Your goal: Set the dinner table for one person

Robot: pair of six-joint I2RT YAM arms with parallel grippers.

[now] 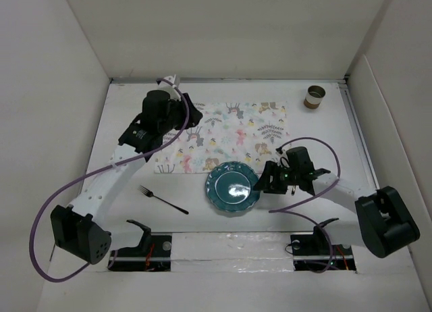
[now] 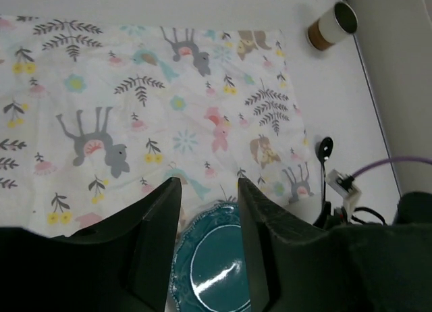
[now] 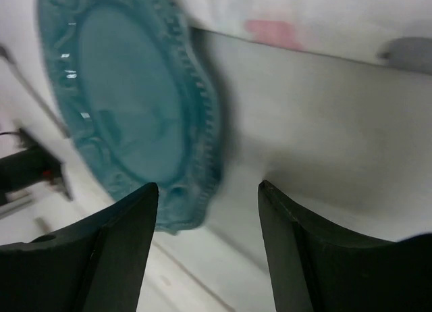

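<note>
Teal plate (image 1: pixel 231 187) flat on the dinner table (image 1: pixel 324 126), toward the near edge at centre, far rim touching or just overlapping the near hem of the floral placemat (image 1: pixel 229 133); round, so no long axis to align with. Right gripper (image 1: pixel 263 182) at the plate's 3 o'clock, just beside the rim, fingers parted and grasping nothing. In the right wrist view, plate rim set off toward the left finger rather than centred in the gap; contact between that finger and the rim not resolvable through the blur. Left gripper (image 1: pixel 191 116) well apart at the plate's 11 o'clock, hovering over the placemat's far-left part, likewise spread and empty, plate visible only past its fingertips in the left wrist view. Nearer arm for the plate: the right, clearly. Judged step in hand: seizing the plate by its 3 o'clock rim for transfer toward 12 o'clock onto the placemat. Judged requirement: a small sideways shift to bring the rim between the fingers, one above and one below, before closing. Fork (image 1: pixel 163 200) on bare table at the plate's 9 o'clock, long axis from 10 to 4 o'clock, tines toward 10. Cup (image 1: pixel 314 96) upright at 1 o'clock, well apart, beyond the placemat's far-right corner.
</note>
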